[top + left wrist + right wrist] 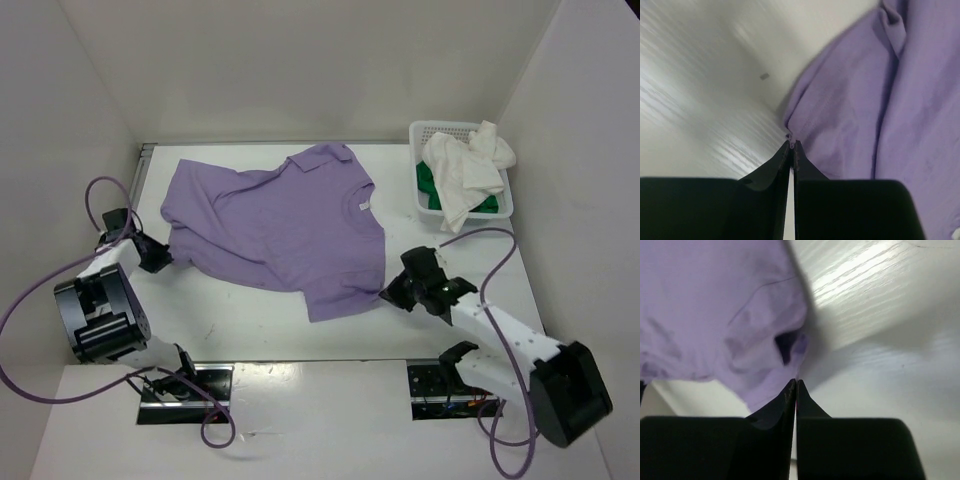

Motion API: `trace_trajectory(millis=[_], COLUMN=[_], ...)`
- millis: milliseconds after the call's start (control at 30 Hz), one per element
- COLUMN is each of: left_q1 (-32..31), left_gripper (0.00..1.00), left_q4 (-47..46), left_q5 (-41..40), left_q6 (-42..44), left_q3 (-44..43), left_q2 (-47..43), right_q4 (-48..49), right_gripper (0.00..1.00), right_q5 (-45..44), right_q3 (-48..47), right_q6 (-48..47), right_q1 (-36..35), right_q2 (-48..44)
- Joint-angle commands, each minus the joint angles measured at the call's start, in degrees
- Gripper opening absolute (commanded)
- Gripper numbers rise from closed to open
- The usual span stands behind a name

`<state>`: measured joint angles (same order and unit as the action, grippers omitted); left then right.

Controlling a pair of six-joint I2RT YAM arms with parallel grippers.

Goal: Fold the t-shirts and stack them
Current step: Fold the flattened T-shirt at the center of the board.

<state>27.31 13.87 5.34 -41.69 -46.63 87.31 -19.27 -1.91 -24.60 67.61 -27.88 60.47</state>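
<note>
The lavender t-shirt [280, 225] lies spread out and somewhat rumpled on the white table, collar towards the right. My left gripper [163, 255] is at its left edge, jaws shut on a pinch of the purple hem [791, 136]. My right gripper [389, 294] is at the shirt's near right corner. Its jaws are pressed together, with the purple cloth [765, 375] drawn up into the tips. The white t-shirt [465, 168] is heaped in the basket and spills over its rim. The green t-shirt [428, 186] shows beneath it.
A white perforated basket [440, 128] stands at the back right near the wall. White walls close in the table on the left, back and right. Purple cables [100, 195] loop from both arms. Two mounting plates [190, 385] sit at the near edge.
</note>
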Motion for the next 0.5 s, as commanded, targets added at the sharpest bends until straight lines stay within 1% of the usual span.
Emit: trace_trajectory(millis=[0, 33, 100, 133, 200, 233, 300, 333, 367, 433, 467], left_q1=[-3.22, -4.53, -5.07, -5.07, -5.6, -6.3, -6.3, -6.3, -6.3, -6.92, -6.92], left_gripper=[0.08, 0.08, 0.08, 0.07, 0.07, 0.07, 0.04, 0.04, 0.02, 0.01, 0.01], left_q4=[5.19, 7.9, 10.73, 13.44, 16.35, 18.98, 21.98, 25.12, 26.55, 29.45, 29.46], left_q5=[-1.64, -1.65, -2.18, -2.96, -3.5, -3.5, -2.89, -2.88, -4.62, -5.34, -5.34], left_q6=[2.93, 3.89, 5.82, 6.44, 6.98, 6.98, 7.67, 8.81, 8.82, 9.44, 9.44], left_q3=[-2.24, -2.76, -2.76, -2.76, -2.76, -3.63, -7.74, -9.08, -10.22, -11.55, -11.55], left_q2=[-4.86, -5.82, -9.07, -10.22, -13.21, -14.09, -15.32, -15.33, -15.33, -16.11, -16.12], right_q4=[-14.43, -16.48, -20.53, -22.46, -24.49, -26.76, -27.92, -28.54, -29.42, -30.04, -30.04], right_gripper=[0.03, 0.0, 0.0, 0.0, 0.0, 0.0, 0.0, 0.0, 0.0, 0.0, 0.0], right_q5=[-1.7, -0.21, 0.41, 1.03, 1.03, 1.03, 1.03, 1.03, 0.42, -3.43, -4.58], right_q3=[-4.05, -4.57, -5.28, -5.28, -8.43, -9.84, -14.49, -15.99, -19.49, -23.63, -27.31], right_q6=[-1.43, -2.04, -2.83, -1.97, -1.34, -2.3, -3.27, -3.89, -4.59, -6.17, -8.35], right_q1=[-0.51, -0.51, -1.21, -2.34, -3.32, -3.84, -3.85, -3.85, -3.85, -3.85, -3.85], right_q2=[-9.3, -11.05, -15.53, -16.6, -17.13, -16.53, -15.91, -15.91, -15.38, -12.41, -10.91])
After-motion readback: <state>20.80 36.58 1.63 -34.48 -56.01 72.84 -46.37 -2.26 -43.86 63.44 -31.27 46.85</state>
